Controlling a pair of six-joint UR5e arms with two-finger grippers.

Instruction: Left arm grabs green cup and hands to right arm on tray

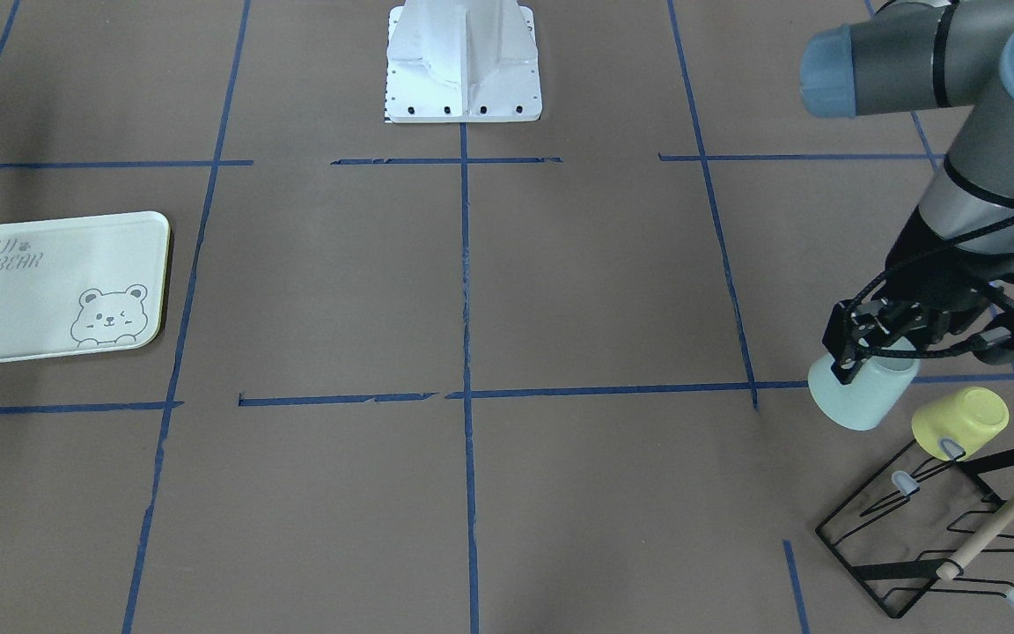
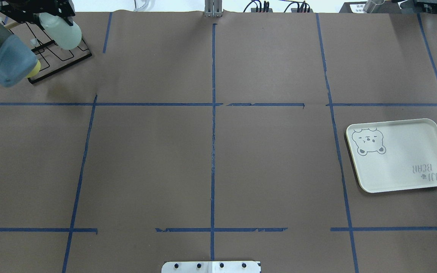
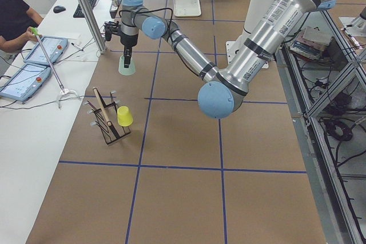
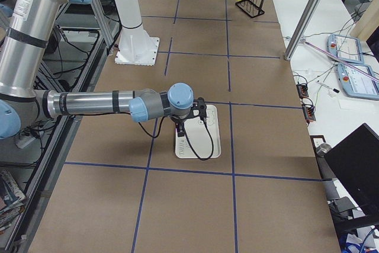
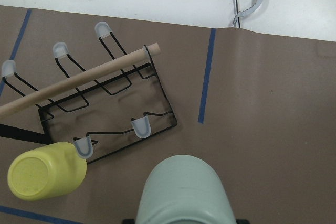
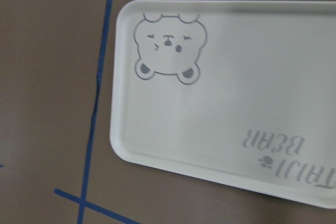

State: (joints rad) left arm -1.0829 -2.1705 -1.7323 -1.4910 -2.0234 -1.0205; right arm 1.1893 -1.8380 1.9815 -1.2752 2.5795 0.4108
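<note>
At the robot's left end of the table, the left gripper (image 1: pixel 859 359) is pinched on the green cup (image 1: pixel 863 396), holding it just beside the rack (image 1: pixel 890 563), on which a yellow cup (image 1: pixel 960 423) hangs. The green cup is lifted well off the table. Well apart, at the opposite end, the tray (image 1: pixel 40 291) lies flat with the right gripper (image 4: pixel 180 127) hanging over one edge; that claw is spread.
</note>
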